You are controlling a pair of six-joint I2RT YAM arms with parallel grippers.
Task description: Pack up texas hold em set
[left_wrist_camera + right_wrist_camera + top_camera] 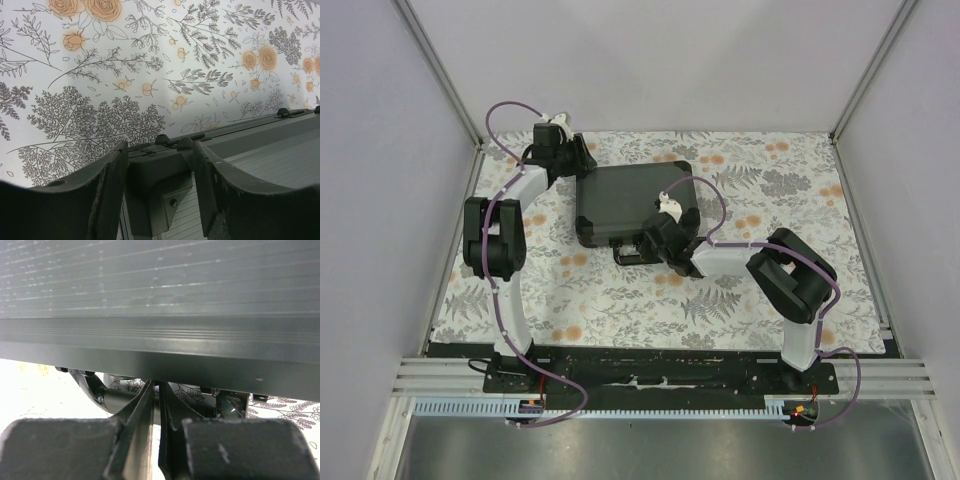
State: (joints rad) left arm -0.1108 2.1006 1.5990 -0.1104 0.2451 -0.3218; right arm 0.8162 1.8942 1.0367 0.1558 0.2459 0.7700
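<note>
The dark grey briefcase (630, 205) lies shut and flat on the floral cloth; chips, cards, dice and buttons are hidden. My left gripper (577, 160) is at the case's far left corner. In the left wrist view its fingers (117, 170) clasp the black corner cap (157, 190) from both sides, with the hinge edge (240, 125) running off to the right. My right gripper (655, 240) is at the case's front edge by the black handle (632, 255). In the right wrist view its fingers are pressed together, and the gripper (160, 387) sits just under the case's ribbed edge (160, 350), beside the glossy handle (102, 397).
The floral cloth (740, 300) covers the table between grey side walls. A metal rail (650, 375) with the arm bases runs along the near edge. The right arm's elbow (790, 270) stands right of the case.
</note>
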